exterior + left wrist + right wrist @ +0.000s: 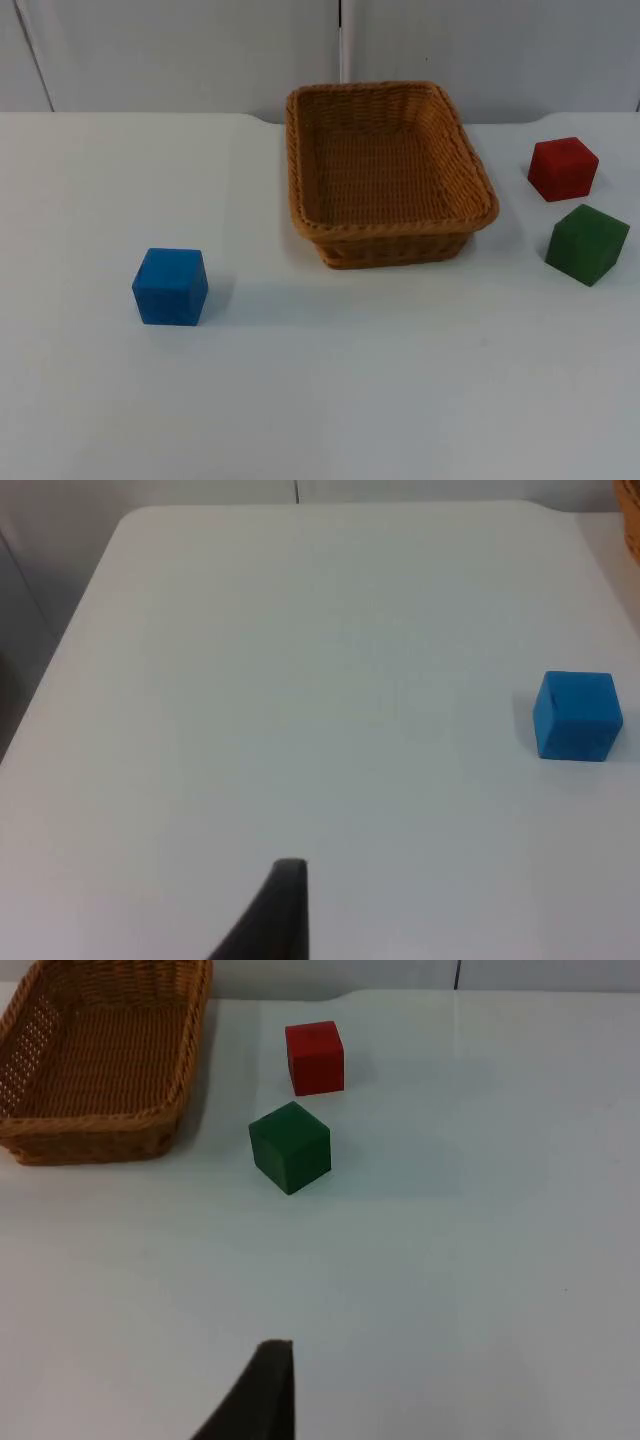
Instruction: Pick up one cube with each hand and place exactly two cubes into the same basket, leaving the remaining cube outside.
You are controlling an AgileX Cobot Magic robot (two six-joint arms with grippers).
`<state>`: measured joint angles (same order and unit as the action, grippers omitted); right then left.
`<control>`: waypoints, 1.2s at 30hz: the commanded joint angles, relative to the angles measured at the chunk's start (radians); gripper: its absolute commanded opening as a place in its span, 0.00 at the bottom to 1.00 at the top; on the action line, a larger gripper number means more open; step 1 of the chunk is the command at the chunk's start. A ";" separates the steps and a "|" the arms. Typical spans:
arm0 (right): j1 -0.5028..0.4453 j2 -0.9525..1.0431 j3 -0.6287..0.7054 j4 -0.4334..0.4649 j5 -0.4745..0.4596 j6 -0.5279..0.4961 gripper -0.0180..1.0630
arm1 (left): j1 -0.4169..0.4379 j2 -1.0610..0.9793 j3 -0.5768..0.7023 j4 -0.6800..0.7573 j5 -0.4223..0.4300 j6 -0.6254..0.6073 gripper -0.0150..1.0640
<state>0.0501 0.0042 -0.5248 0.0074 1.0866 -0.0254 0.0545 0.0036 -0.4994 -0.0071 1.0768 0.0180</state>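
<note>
My left gripper (pixel 285 920) hangs above bare table, touching nothing; one black fingertip is all I see of it, so I can't tell how far it's spread. Same w/ my right gripper (pixel 262 1395): one dark fingertip over the white table (pixel 380 390), nothing held, opening can't be judged.

Blue cube (pixel 577 715) sits ahead of my left gripper and off to one side, well apart from the fingertip, flat on the table. From the top view the blue cube (pixel 170 286) stands alone, away from the basket (pixel 300 150).

Ahead of my right gripper: green cube (pixel 290 1146) first, turned so a corner edge faces me, then red cube (pixel 315 1057) just beyond it, near but not touching. Basket (pixel 170 1110) lies beside those two, further to the side, woven brown wicker, rectangular, upright, no cubes inside. In the top view the red cube (pixel 562 168) and green cube (pixel 587 244) sit close together on the basket's far side from the blue one.

Both wrists look forward and down across the table, well back from the cubes.
</note>
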 commanded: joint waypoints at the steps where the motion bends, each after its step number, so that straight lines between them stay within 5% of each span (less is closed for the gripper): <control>1: -0.006 0.008 -0.020 0.004 -0.005 -0.005 0.99 | 0.003 -0.004 0.003 -0.010 -0.002 0.000 0.99; 36: -0.006 0.428 -0.237 0.002 -0.141 -0.013 0.99 | 0.003 0.229 -0.079 -0.127 -0.072 0.000 0.99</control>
<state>0.0501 0.4236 -0.7478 0.0074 0.9726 -0.0243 0.0545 0.2221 -0.5680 -0.1124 1.0289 0.0180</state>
